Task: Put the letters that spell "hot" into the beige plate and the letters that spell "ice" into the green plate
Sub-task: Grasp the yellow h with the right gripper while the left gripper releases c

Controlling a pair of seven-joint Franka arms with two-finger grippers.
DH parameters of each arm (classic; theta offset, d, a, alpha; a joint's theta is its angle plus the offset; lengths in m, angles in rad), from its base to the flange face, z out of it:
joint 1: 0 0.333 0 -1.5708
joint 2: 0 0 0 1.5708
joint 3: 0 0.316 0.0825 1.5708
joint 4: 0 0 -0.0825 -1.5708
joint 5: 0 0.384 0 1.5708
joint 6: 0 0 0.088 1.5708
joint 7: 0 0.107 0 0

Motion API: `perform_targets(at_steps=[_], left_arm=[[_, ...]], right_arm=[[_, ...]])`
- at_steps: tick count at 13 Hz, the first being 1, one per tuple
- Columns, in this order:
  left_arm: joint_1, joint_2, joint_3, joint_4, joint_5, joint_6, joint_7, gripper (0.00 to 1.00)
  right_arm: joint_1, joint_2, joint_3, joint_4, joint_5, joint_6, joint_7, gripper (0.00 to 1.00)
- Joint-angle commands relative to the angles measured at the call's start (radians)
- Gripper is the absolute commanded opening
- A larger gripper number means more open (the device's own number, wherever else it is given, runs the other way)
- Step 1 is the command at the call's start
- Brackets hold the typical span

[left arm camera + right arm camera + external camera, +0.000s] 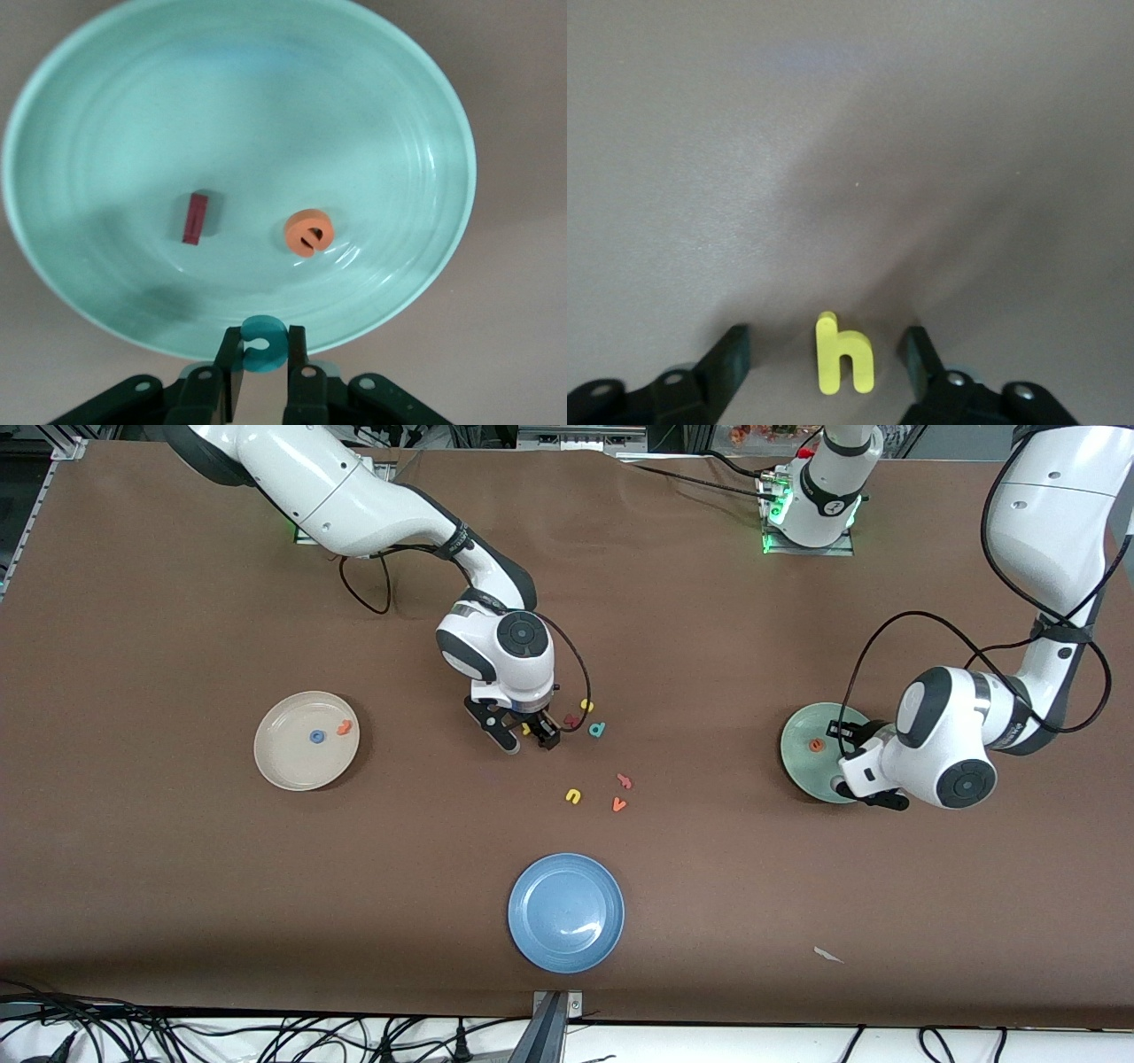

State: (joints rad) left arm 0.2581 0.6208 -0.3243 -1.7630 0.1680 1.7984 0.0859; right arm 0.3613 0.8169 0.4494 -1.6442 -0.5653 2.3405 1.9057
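Between the fingers of my left gripper (pixel 264 356) sits a teal c (pixel 264 343); the gripper is shut on it just over the rim of the green plate (pixel 106 106). A maroon i (pixel 195 218) and an orange e (pixel 308 232) lie in that plate (pixel 802 766). At mid-table my right gripper (pixel 825 347) stands open, low over the table, with a yellow h (pixel 844 355) lying flat between its fingers, touched by neither. The beige plate (pixel 283 766), toward the right arm's end, holds a blue o (pixel 316 736) and an orange t (pixel 344 727).
Loose letters lie beside the right gripper (pixel 527 737): a yellow s (pixel 586 705), a teal d (pixel 597 730), a dark red letter (pixel 571 720), and nearer the camera a red k (pixel 625 780), a yellow n (pixel 573 796), an orange v (pixel 618 805). A blue plate (pixel 565 911) sits near the front edge.
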Motion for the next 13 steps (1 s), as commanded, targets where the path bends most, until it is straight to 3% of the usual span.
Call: perform_targets(at_steps=[1,3,4,5,7,10,13], left_arm=[[0.018,-0.019,-0.006,-0.052,0.030,0.041,0.011,0.15],[0.030,-0.021,-0.006,-0.053,0.030,0.039,0.011,0.57],[0.030,-0.026,-0.006,-0.050,0.030,0.038,0.011,0.90],[0.029,-0.032,-0.007,-0.044,0.030,0.032,0.011,1.00],[0.029,-0.056,-0.010,-0.023,0.027,0.006,0.011,1.00],[0.024,-0.119,-0.013,0.016,0.021,-0.022,-0.001,1.00],[0.023,-0.194,-0.013,0.092,0.013,-0.094,-0.005,1.00]], right_arm=[[0.013,0.025,-0.006,0.024,-0.030,-0.007,0.030,0.48],[0.013,0.025,-0.006,0.024,-0.028,-0.007,0.030,0.26],[0.013,0.025,-0.006,0.024,-0.028,-0.007,0.030,0.16],[0.013,0.024,-0.006,0.024,-0.028,-0.007,0.030,0.08],[0.011,0.013,-0.006,0.021,-0.028,-0.009,0.018,0.08],[-0.053,-0.092,-0.005,-0.064,0.002,-0.006,-0.077,0.08],[-0.128,-0.203,-0.003,-0.155,0.103,-0.013,-0.265,0.08]])
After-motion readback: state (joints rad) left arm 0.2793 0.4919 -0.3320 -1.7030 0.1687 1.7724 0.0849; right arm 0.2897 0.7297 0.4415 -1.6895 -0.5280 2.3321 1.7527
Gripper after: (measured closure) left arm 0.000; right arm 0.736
